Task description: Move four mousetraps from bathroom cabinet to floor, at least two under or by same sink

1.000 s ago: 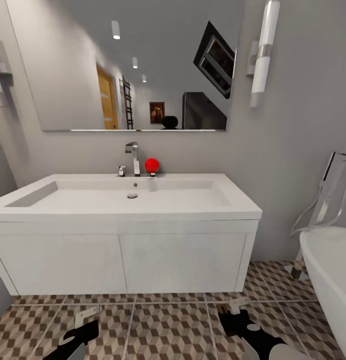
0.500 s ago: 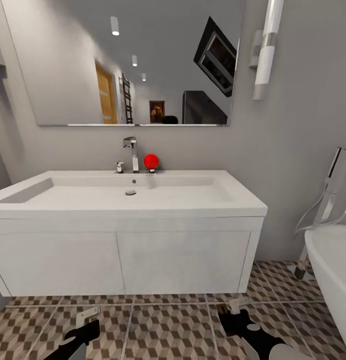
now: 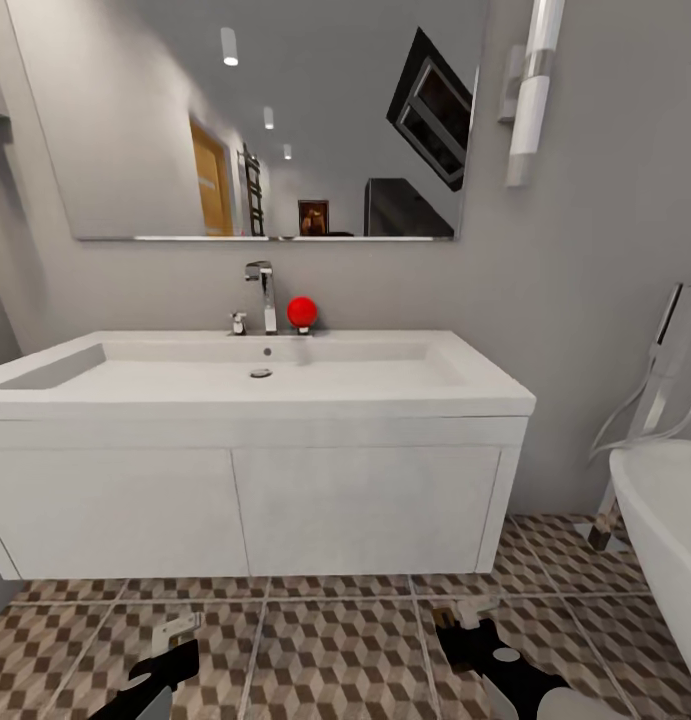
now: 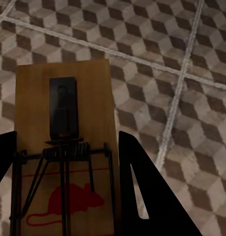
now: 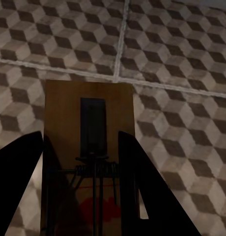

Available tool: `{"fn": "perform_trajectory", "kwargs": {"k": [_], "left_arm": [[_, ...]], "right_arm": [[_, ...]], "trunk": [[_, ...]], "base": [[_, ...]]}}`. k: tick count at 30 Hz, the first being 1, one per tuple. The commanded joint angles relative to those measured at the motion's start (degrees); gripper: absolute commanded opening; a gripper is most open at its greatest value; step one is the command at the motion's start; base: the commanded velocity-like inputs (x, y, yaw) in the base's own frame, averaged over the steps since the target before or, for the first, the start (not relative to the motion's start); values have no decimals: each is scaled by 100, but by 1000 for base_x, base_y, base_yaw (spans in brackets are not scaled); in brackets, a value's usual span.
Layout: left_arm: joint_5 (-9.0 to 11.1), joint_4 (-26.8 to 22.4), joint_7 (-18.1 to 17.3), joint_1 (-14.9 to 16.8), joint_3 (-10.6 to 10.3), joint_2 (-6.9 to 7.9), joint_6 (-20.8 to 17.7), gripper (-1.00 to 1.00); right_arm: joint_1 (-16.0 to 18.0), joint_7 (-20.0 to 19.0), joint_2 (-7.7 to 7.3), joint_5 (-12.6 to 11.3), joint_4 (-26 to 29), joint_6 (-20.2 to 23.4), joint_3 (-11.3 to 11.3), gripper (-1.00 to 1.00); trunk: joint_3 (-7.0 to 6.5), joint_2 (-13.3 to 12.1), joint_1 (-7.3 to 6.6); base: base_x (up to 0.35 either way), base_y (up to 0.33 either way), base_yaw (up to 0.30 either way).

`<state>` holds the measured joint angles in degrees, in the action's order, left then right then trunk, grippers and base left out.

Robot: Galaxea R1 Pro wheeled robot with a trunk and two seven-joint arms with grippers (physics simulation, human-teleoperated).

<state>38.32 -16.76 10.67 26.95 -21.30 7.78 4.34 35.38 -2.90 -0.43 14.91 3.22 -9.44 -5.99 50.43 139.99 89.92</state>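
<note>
the left gripper (image 3: 170, 640) hangs low over the bathroom floor (image 3: 335, 650), its fingers (image 4: 142, 196) pinching a mousetrap (image 4: 66, 147) between them. in the left wrist view the wooden board sits flat between the two dark fingers, with its black wire spring, a dark plate and a red mouse print on it, above the cube-pattern tiles.

straight ahead is the sink (image 3: 255, 385), a wide white basin on a white two-door vanity (image 3: 245, 510) that stops short of the floor. a chrome tap (image 3: 262, 295) stands at the back edge with a red ball (image 3: 302, 311) just beside it, and a big mirror (image 3: 255, 120) hangs on the grey wall above.

the right gripper (image 3: 465, 620) is low over the tiles in front of the vanity's right end, its fingers (image 5: 137, 191) pinching a second mousetrap (image 5: 91, 147), the board held flat between them above the floor.

at the far right the curved white rim of a bathtub (image 3: 665, 540) shows, with a chrome fitting (image 3: 660, 380) and hose against the wall.
</note>
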Motion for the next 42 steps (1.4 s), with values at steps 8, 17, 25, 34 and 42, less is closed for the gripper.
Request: {"fn": "perform_trajectory", "kwargs": {"k": [8, 17, 25, 34, 42], "left_arm": [[30, -5, 32, 3, -50, 4, 14, -100], [32, -7, 32, 3, -50, 7, 13, -100], [27, -3, 32, 3, -50, 4, 14, -100], [29, -5, 32, 3, -50, 4, 14, -100], [30, -3, 32, 3, -50, 2, 11, -100]], "right_arm": [[4, -35, 1, 45, -5, -15, -51, -100], [4, -35, 7, 47, -6, -14, -48, -100], [4, -35, 8, 47, -6, -14, -42, -100], [4, -35, 8, 47, -5, -14, -43, -100], [4, -35, 8, 56, -4, -17, -42, -100]], "trunk": [[150, 325, 175], [349, 337, 198], [526, 347, 219], [726, 359, 242], [903, 370, 263]], "base": [[0, 0, 0], [138, 0, 0], [7, 0, 0], [0, 0, 0], [130, 0, 0]]}}
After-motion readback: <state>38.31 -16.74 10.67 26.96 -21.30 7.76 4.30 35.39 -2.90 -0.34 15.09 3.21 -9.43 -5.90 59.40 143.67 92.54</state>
